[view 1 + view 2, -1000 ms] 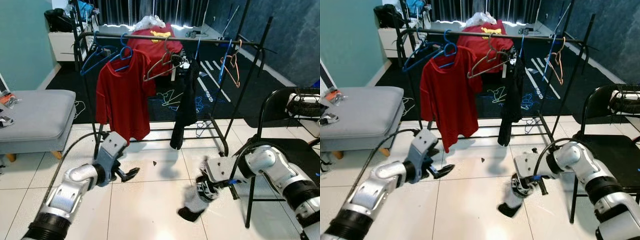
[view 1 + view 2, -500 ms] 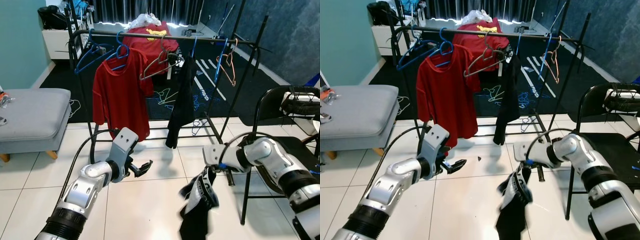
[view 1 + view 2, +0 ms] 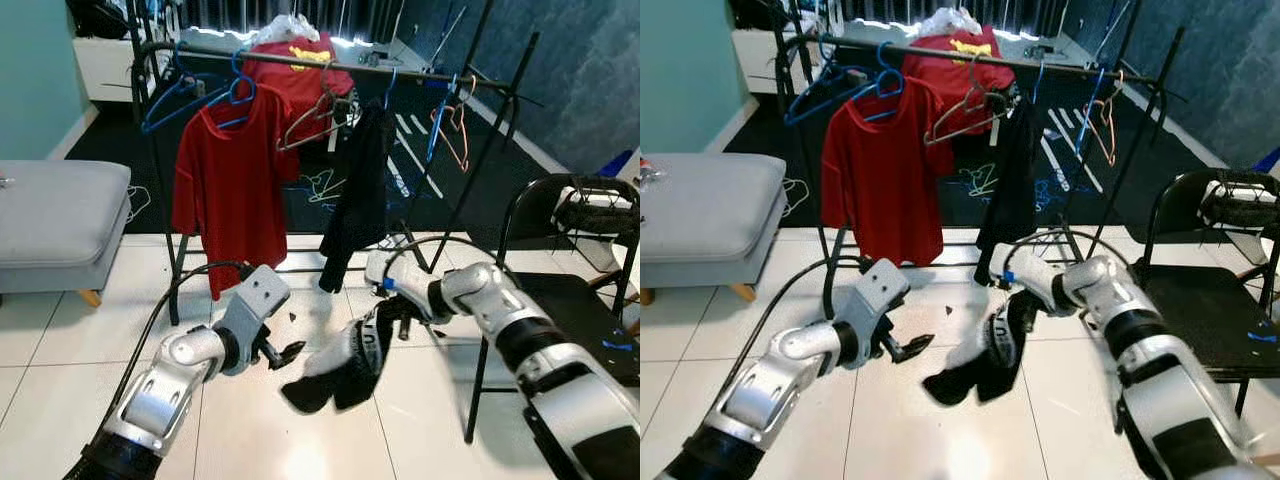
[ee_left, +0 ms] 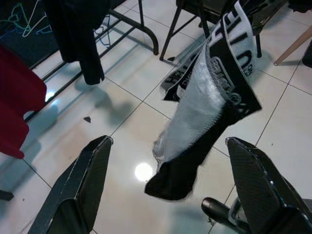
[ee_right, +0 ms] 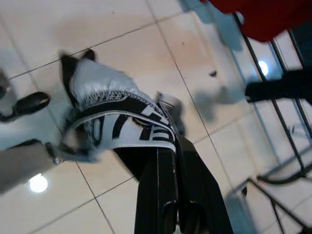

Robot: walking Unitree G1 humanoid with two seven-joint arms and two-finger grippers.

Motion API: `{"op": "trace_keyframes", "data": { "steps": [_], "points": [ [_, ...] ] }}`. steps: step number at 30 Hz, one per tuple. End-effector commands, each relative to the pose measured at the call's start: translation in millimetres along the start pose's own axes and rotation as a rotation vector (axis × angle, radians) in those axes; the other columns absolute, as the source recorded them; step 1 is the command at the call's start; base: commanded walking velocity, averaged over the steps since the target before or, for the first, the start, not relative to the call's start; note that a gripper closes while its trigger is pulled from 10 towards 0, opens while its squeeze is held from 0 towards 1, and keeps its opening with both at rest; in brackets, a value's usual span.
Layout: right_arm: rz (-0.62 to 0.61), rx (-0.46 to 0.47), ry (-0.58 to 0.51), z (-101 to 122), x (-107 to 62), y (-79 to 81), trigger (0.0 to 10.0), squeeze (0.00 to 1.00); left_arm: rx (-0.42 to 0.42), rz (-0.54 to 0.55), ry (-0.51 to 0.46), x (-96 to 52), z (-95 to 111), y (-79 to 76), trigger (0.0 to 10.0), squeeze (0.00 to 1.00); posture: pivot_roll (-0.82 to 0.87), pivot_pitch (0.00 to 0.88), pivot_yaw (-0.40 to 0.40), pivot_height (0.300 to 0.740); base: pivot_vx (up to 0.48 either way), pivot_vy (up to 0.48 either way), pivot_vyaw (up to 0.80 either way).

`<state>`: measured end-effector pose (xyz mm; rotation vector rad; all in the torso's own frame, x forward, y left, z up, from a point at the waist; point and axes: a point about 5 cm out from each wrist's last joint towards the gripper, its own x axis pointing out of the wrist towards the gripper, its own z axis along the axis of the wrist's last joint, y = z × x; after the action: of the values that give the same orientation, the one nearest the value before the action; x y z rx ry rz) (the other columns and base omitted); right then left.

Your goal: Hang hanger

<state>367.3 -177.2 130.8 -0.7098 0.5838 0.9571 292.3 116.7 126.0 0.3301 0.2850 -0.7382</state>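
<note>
My right gripper point(image 3: 396, 312) is shut on a black and white garment point(image 3: 345, 360), which hangs off it above the tiled floor. In the right wrist view the garment point(image 5: 117, 122) bunches at the tips of the closed fingers point(image 5: 163, 195). My left gripper point(image 3: 287, 354) is open just left of the garment, and its wrist view shows the cloth point(image 4: 204, 97) close ahead between the spread fingers point(image 4: 83, 185). Behind stands a black clothes rack point(image 3: 300, 62) with a red shirt point(image 3: 225, 180) on a blue hanger point(image 3: 235, 95), an empty brown hanger point(image 3: 315, 120) and a black garment point(image 3: 350, 200).
A grey padded seat point(image 3: 50, 225) sits at the left. A black folding chair point(image 3: 560, 290) stands at the right, close to my right arm. An orange hanger point(image 3: 455, 125) hangs at the rack's right end. Loose hangers lie on the dark rug point(image 3: 330, 190) behind the rack.
The right gripper has swung the black and white garment left, toward the left gripper. The camera has moved nearer the rack.
</note>
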Motion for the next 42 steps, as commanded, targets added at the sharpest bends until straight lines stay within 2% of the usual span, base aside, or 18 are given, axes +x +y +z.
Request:
{"op": "trace_keyframes", "data": {
  "steps": [1, 5, 7, 11, 13, 17, 18, 24, 27, 28, 29, 31, 33, 35, 38, 39, 40, 42],
  "points": [
    [-0.054, 0.05, -0.013, 1, -0.3, -4.6, 0.0, 0.0, -0.014, -0.023, -0.019, 1.6, 9, -4.1, 10.0, 0.0, -0.18, 0.095, -0.144, 0.74, 0.0, 0.0, 0.0],
    [-0.082, 0.088, -0.035, 5, 3.1, -5.4, 0.0, 0.0, -0.025, -0.044, -0.026, 4.0, 14, -6.4, 10.0, 0.0, -0.17, 0.097, -0.14, 0.74, 0.0, 0.0, 0.0],
    [-0.123, 0.163, -0.079, 15, 10.3, -5.5, 0.0, 0.0, 0.001, -0.061, 0.004, 12.6, 13, -11.7, 10.0, 0.0, -0.17, 0.099, -0.14, 0.74, 0.0, 0.0, 0.0],
    [-0.133, 0.222, -0.12, 26, 16.1, -4.5, 0.0, 0.0, 0.025, -0.064, 0.039, 19.1, 10, -16.2, 10.0, 0.0, -0.17, 0.1, -0.134, 0.74, 0.0, 0.0, 0.0],
    [-0.136, 0.296, -0.171, 40, 20.8, -3.8, 0.0, 0.0, 0.052, -0.05, 0.079, 26.7, 7, -17.7, 10.0, 0.0, -0.16, 0.101, -0.125, 0.74, 0.0, 0.0, 0.0],
    [-0.146, 0.358, -0.206, 51, 24.3, -3.8, 0.0, 0.0, 0.046, -0.034, 0.126, 31.6, 6, -17.8, 10.0, 0.0, -0.16, 0.103, -0.121, 0.74, 0.0, 0.0, 0.0],
    [-0.143, 0.383, -0.228, 57, 25.3, -3.7, 0.0, 0.0, 0.001, -0.016, 0.146, 34.6, 5, -18.0, 10.0, 1.0, -0.16, 0.105, -0.123, 0.74, 0.0, 0.0, 0.0],
    [-0.14, 0.401, -0.243, 61, 26.0, -3.6, 0.0, 0.0, -0.031, -0.004, 0.16, 36.7, 4, -18.4, 10.0, 1.0, -0.16, 0.106, -0.124, 0.74, 0.0, 0.0, 0.0],
    [-0.118, 0.416, -0.275, 73, 27.5, -2.4, 0.0, 0.0, -0.085, 0.1, 0.199, 43.8, 1, -13.7, 10.0, 1.0, -0.17, 0.107, -0.13, 0.74, 0.0, 0.0, 0.0],
    [-0.118, 0.416, -0.275, 73, 27.5, -2.4, 0.0, 0.0, -0.085, 0.1, 0.199, 43.8, 1, -13.7, 10.0, 1.0, -0.17, 0.107, -0.13, 0.74, 0.0, 0.0, 0.0],
    [-0.101, 0.419, -0.292, 80, 28.2, -1.3, 0.0, 0.0, -0.132, 0.169, 0.2, 45.7, -2, -8.9, 10.0, 0.0, -0.17, 0.104, -0.132, 0.74, 0.0, 0.0, 0.0],
    [-0.081, 0.426, -0.316, 92, 29.4, 0.7, 0.0, 0.0, -0.245, 0.305, 0.174, 47.6, -6, 2.3, 10.0, 0.0, -0.17, 0.102, -0.13, 0.74, 0.0, 0.0, 0.0],
    [-0.081, 0.426, -0.316, 92, 29.4, 0.7, 0.0, 0.0, -0.245, 0.305, 0.174, 47.6, -6, 2.3, 10.0, 0.0, -0.17, 0.102, -0.13, 0.74, 0.0, 0.0, 0.0],
    [-0.076, 0.433, -0.324, 97, 30.5, 2.0, 0.0, 0.0, -0.294, 0.377, 0.148, 47.8, -6, 9.0, 10.0, 0.0, -0.17, 0.101, -0.128, 0.74, 0.0, 0.0, 0.0],
    [-0.071, 0.445, -0.328, 100, 31.9, 3.6, 0.0, 0.0, -0.327, 0.39, 0.128, 48.6, -4, 10.4, 10.0, 0.0, -0.17, 0.098, -0.126, 0.74, 0.0, 0.0, 0.0],
    [-0.069, 0.448, -0.329, 101, 32.6, 4.5, 0.0, 0.0, -0.381, 0.359, 0.097, 50.2, 0, 7.3, 10.0, 0.0, -0.17, 0.097, -0.123, 0.74, 0.0, 0.0, 0.0],
    [-0.069, 0.448, -0.329, 101, 32.6, 4.5, 0.0, 0.0, -0.381, 0.359, 0.097, 50.2, 0, 7.3, 10.0, 0.0, -0.17, 0.097, -0.123, 0.74, 0.0, 0.0, 0.0],
    [-0.067, 0.449, -0.332, 103, 33.1, 5.1, 0.0, 0.0, -0.429, 0.268, 0.049, 52.2, 9, -1.9, 10.0, 0.0, -0.17, 0.097, -0.12, 0.74, 0.0, 0.0, 0.0]
  ]
}}
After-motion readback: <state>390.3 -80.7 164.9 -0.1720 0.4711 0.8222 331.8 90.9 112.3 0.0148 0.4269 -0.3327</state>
